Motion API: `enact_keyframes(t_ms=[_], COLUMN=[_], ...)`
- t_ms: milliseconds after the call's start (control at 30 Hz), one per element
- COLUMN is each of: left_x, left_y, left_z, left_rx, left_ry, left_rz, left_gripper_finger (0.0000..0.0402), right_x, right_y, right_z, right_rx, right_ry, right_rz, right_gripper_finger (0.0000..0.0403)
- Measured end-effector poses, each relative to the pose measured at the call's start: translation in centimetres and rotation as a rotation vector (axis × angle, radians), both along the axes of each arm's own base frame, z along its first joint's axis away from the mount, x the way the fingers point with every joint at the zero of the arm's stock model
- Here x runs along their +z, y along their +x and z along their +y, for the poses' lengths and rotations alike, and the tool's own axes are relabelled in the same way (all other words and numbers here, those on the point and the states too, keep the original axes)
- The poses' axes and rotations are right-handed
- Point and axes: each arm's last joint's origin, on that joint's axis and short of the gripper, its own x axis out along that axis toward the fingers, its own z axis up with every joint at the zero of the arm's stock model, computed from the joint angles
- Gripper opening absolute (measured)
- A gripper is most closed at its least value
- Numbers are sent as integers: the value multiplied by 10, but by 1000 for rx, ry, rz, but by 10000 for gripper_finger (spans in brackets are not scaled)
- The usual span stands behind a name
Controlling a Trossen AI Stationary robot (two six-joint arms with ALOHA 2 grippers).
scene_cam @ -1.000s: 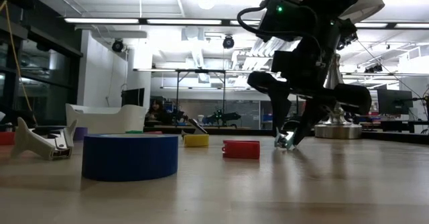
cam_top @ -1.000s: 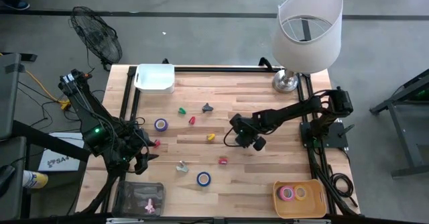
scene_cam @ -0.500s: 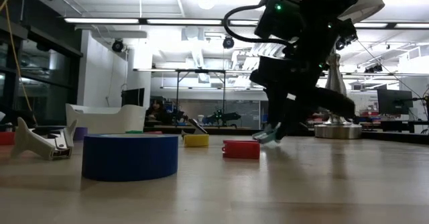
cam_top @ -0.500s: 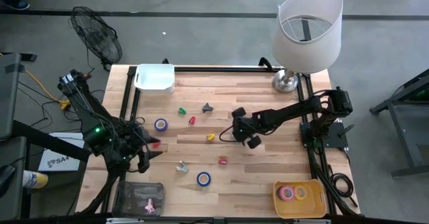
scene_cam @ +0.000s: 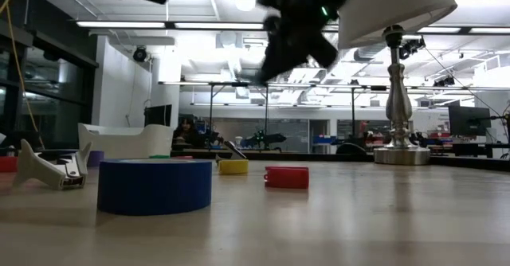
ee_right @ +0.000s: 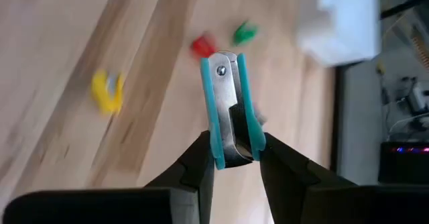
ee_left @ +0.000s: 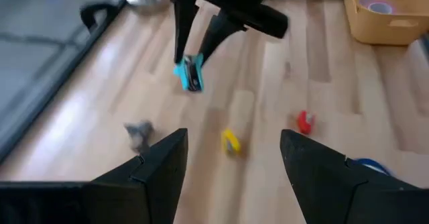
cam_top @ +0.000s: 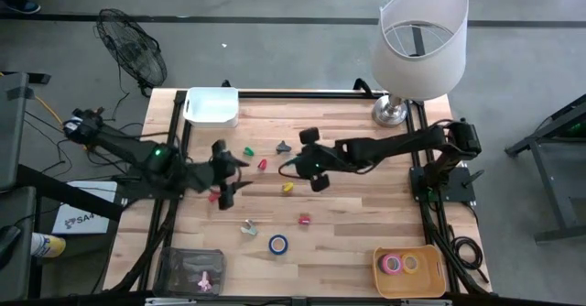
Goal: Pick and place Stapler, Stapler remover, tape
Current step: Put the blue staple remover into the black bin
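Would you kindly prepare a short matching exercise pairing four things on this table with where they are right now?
Things:
1. teal staple remover
2. pink tape roll
3. blue tape roll
4. white bin

Places:
A. lying in the yellow tray
B. at the table's far edge, near the fan
C. held between the right gripper fingers
D. flat on the bare wood, near the front

Pairs: 1-C, 2-A, 3-D, 4-B

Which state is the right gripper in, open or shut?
Shut on the teal staple remover: the right gripper pinches it, lifted off the wooden table.
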Motion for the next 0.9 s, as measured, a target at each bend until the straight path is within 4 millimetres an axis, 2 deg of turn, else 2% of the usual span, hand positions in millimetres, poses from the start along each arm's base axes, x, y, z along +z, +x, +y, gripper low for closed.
enact_keyframes(t_ms=[233,400,600,900], left_x=[8,18,26,22], left_y=[12,19,27,41], left_z=[23,34,43,42], left_rx=[-73,-89,-91,-122], left_ry=[247,404,539,614], left_rz=[-5,-58,-103,-101], left_gripper_finger=[234,234,234,234], right_x=[63,92,106,107], right_y=[16,19,22,22], right_z=[1,1,1,1], right_rx=[3,3,1,-20], right_ry=[9,13,14,42], right_rz=[-167,-259,-328,-351], right_gripper_finger=[92,93,93,94])
